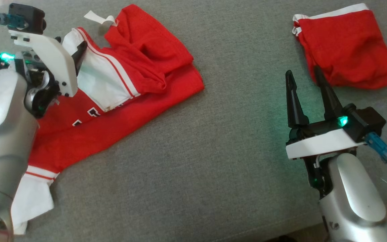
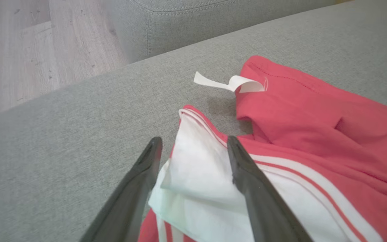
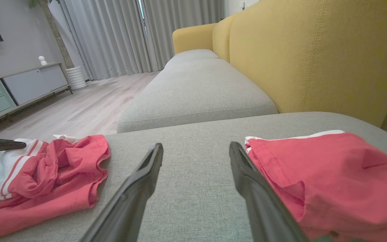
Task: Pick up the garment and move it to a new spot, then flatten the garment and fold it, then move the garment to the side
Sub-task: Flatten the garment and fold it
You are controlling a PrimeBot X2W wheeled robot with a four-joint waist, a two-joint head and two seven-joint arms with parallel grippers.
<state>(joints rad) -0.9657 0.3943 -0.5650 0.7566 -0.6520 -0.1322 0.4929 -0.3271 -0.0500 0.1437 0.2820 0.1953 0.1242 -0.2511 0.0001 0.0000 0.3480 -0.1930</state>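
Left end effector (image 2: 194, 139) open, fingers either side of white panel (image 2: 193, 181) of crumpled garment (image 1: 129, 84), 10 o'clock on sofa (image 1: 197, 151). Drop lower, pinch one edge only. Right end effector (image 1: 302, 70) open at 3 o'clock.

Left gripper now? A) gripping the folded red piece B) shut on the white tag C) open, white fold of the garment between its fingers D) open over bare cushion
C: in the left wrist view the left gripper stands open, with the white fold of the red-and-white garment lying between its two fingers.
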